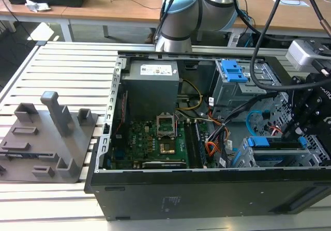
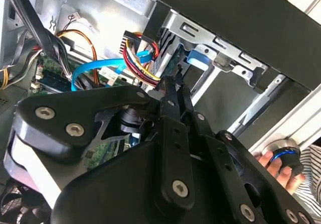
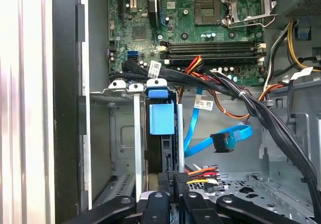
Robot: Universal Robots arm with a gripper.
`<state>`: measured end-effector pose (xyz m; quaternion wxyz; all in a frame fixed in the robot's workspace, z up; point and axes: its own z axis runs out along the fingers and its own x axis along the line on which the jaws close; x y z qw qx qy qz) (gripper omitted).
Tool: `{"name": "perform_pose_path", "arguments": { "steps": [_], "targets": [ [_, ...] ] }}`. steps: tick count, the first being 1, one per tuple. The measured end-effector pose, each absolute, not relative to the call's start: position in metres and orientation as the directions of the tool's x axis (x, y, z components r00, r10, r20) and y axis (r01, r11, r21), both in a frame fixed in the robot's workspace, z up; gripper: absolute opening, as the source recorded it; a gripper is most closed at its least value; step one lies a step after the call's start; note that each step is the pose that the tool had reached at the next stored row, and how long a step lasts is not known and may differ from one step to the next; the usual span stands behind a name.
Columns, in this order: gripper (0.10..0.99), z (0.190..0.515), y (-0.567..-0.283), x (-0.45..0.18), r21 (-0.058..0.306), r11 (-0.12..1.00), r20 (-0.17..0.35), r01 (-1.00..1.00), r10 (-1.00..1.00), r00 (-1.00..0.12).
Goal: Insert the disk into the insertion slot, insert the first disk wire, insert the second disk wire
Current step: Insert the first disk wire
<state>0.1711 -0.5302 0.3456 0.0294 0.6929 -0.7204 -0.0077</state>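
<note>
Disk (image 3: 161,118) in its bright blue plastic carrier frame is already in the insertion slot (image 3: 119,148), a grey perforated sheet-metal drive cage. In the first wrist view the blue tab stands between 2 pale uprights of the slot. In the exterior view the disk (image 1: 269,143) and insertion slot (image 1: 248,161) sit in the near corner of the open black computer case (image 1: 181,195), on the exterior view's right.

Black gripper (image 3: 174,196) is right at the disk's end. Its 2 fingers are pinched onto a small black plug (image 3: 173,178) with red, yellow and black wires (looks clamped, no gap visible beside it). Plug is touching or just short of the disk's edge, cannot tell which. In the second wrist view the gripper (image 2: 173,86) tips are drawn narrow, with the same coloured wires just beside them.

Light blue flat cable (image 3: 215,138) with a black end connector hangs loose beside the disk, apart from it.

Green motherboard (image 1: 155,143) lies left of the slot inside the case. Taller grey bay with a blue latch (image 1: 232,73) is on the far side. Grey moulded fixture (image 1: 46,138) rests on the white slatted table (image 1: 62,65) at the exterior view's left, apart from the case. In the second wrist view a person's hand (image 2: 271,161) rests on a round black knob with a blue ring (image 2: 287,156), outside the case.
</note>
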Motion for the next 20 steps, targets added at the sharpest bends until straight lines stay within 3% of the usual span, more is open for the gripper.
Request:
{"name": "perform_pose_path", "arguments": {
  "steps": [20],
  "targets": [
    [0.165, 0.3414, -0.5309, 0.1763, 0.052, 0.039, 0.019, -0.998, -0.999, -0.038]
  ]
}}
